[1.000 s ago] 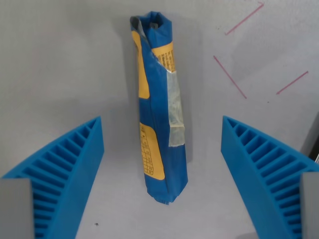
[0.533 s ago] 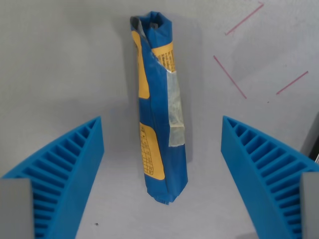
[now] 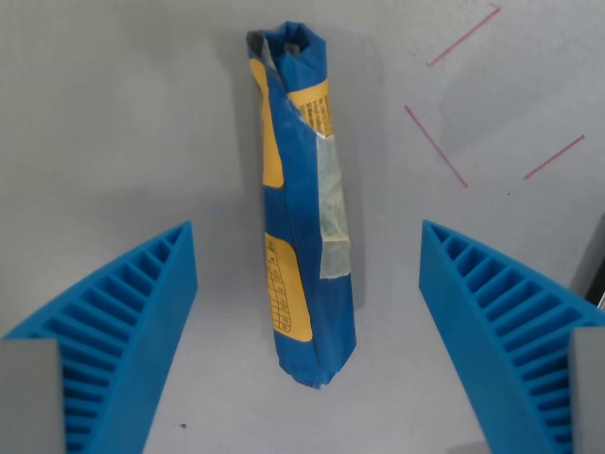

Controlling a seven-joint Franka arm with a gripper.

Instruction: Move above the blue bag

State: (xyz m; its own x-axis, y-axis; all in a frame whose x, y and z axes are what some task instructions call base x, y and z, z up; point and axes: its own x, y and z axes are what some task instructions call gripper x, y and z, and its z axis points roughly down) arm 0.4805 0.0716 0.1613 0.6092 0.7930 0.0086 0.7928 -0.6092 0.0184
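1. On the wrist view's left, one ribbed blue finger (image 3: pixel 142 312) of the tool (image 3: pixel 307 236) rises from the lower corner, its tip well apart from the bag.
2. Between the two fingers lies the blue bag (image 3: pixel 307 218), a long narrow packet with yellow label panels and a strip of clear tape along its side. It lies lengthwise on the grey tabletop (image 3: pixel 113 123), running away from the tool, its near end between the fingertips and its far, folded end well beyond them. Neither finger touches it.
3. On the wrist view's right, the other ribbed blue finger (image 3: pixel 492 322) mirrors the first, also apart from the bag.
4. The tool is released, its jaws spread wide with the bag centred in the gap.
5. Beyond the right finger, thin red lines (image 3: pixel 437 145) are marked on the tabletop.
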